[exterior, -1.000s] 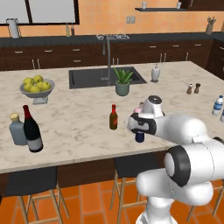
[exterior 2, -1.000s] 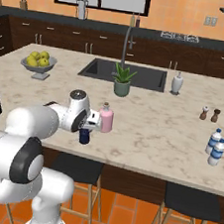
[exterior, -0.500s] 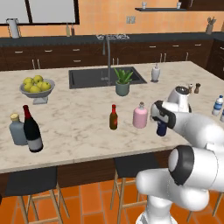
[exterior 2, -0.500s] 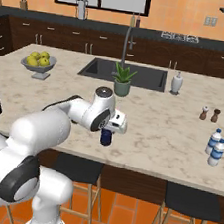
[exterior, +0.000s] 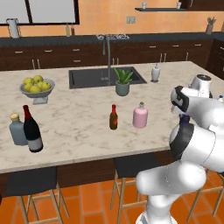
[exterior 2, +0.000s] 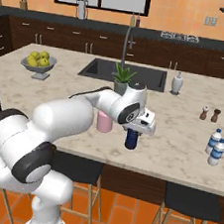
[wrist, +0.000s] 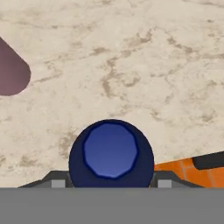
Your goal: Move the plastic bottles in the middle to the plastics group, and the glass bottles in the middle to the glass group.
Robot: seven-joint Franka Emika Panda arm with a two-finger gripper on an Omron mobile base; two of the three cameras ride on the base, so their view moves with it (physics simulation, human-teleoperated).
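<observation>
The pincer (exterior 2: pixel 132 133) hangs over the marble counter (exterior 2: pixel 180 138), near its front edge, and its fingers are clamped on the navy bottle (exterior 2: pixel 131 138), which hangs upright under the hand; whether its base touches the stone, I can't tell from here. Down the hand's own camera, the navy bottle (wrist: pixel 111 153) sits dead centre between the two finger tips, its blue top facing straight up at the lens, with the pincer (wrist: pixel 109 183) snug on either side. From the left base camera the pincer (exterior: pixel 183 119) is mostly tucked behind the white arm, just a sliver of the navy bottle (exterior: pixel 184 120) peeking out below the wrist. Right beside the pincer, on the wine bottle's side, stands the pink bottle (exterior 2: pixel 104 121), partly hidden by the arm; the left camera shows the pink bottle (exterior: pixel 140 116) clean, with the brown bottle (exterior: pixel 113 117) just beyond it, further from the pincer. Well off toward the far end, the white bottles (exterior 2: pixel 215 148) stand as a pair, with the shakers (exterior 2: pixel 209 114) behind them. At the opposite end, far from the pincer, the wine bottle (exterior: pixel 32 130) and grey bottle (exterior: pixel 17 130) stand touching-close together.
</observation>
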